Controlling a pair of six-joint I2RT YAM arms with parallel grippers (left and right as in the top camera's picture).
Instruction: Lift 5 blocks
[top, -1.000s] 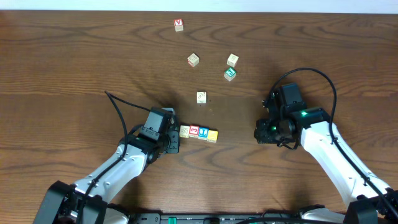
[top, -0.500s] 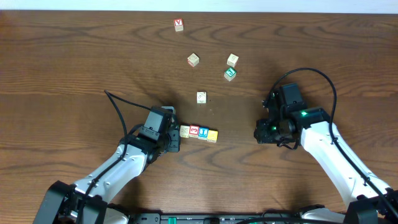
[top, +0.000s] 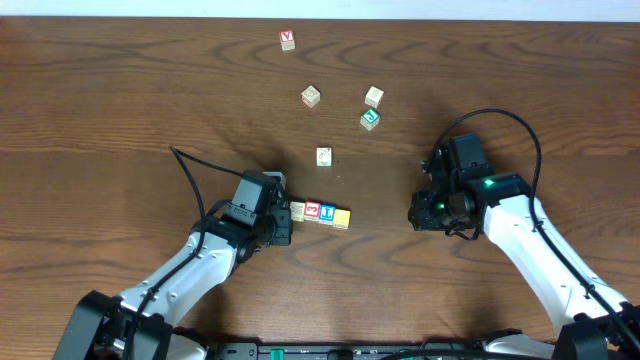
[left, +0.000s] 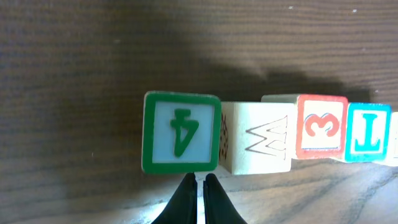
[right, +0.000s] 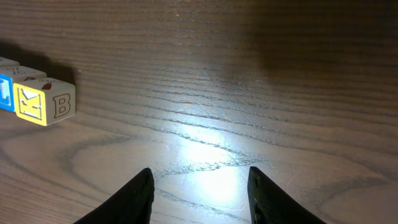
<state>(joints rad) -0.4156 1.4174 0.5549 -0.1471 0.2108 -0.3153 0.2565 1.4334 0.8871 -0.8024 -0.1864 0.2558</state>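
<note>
The row of five small wooden alphabet cubes (top: 320, 213) lies on the dark wooden table (top: 120, 90), near its front middle, each cube touching the next: the green-framed cube with a "4" (left: 181, 133), the plain cream cube (left: 255, 138), the red-framed cube with a "3" (left: 321, 126), the blue-framed cube with a blue letter (left: 368, 132) and the yellow cube (right: 37, 102). The left gripper (left: 199, 182) points at the green-framed cube's edge, jaws pressed together with nothing between them. The right gripper (right: 201, 194) stands over bare wood, well right of the row, jaws partly apart and empty. Farther back lie three scattered cream cubes (top: 311, 96), a loose green cube (top: 370, 119) and the cube with a red "V" (top: 288, 39)
</note>
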